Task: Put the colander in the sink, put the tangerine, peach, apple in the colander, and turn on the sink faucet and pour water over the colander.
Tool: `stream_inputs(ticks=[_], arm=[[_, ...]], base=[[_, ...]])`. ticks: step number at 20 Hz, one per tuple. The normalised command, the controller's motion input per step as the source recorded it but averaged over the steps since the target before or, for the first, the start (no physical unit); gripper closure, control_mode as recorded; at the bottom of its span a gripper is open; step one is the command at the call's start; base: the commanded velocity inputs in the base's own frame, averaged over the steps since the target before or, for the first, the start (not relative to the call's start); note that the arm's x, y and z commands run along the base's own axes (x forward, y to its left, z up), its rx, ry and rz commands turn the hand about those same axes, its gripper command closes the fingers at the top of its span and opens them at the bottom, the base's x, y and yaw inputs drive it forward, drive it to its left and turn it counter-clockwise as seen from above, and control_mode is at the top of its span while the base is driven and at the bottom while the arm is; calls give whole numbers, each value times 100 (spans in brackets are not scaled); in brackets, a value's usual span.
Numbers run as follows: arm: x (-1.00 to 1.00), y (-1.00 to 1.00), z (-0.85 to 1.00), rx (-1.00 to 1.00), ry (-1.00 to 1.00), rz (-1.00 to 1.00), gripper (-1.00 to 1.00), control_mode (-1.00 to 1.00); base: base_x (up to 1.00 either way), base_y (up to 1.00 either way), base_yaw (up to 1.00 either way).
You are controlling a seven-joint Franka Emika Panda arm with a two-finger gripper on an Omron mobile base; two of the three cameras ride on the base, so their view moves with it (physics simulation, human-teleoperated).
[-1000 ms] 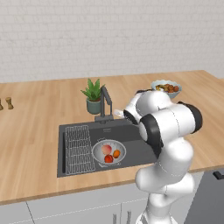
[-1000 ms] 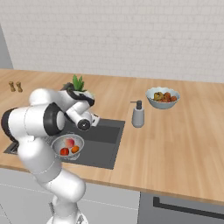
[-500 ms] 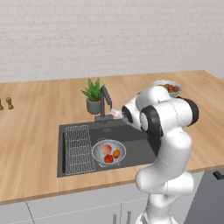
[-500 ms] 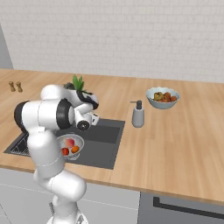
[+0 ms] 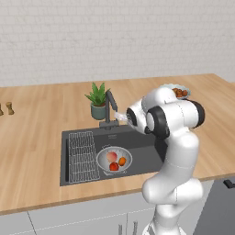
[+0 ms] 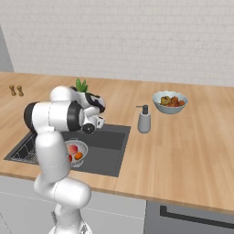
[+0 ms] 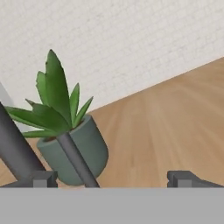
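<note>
Kitchen, sink (image 5: 142, 153), wooden counter (image 5: 41, 128), faucet (image 5: 109, 104)

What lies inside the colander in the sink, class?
Inside the colander, which sits in the sink, lie the peach, the tangerine and the apple. The fruit covers the colander's bottom; the robot's arm partly hides it from the right.

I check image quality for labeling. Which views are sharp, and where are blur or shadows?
Left base view: soft, the fruit in the colander are blurry blobs; sink evenly dark. Right base view: similar softness. Hand view: potted plant fairly clear, wall texture grainy.
</note>
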Motion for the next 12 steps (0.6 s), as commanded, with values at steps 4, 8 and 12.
stream_inputs(ticks=[4, 8, 12], arm=[[29, 5, -4, 0, 0, 0, -100, -100], [17, 22, -7, 0, 0, 0, -100, -100], [13, 33, -3, -1, 0, 0, -100, -100]], base=[[0, 0, 0], [0, 0, 0], [0, 0, 0]])
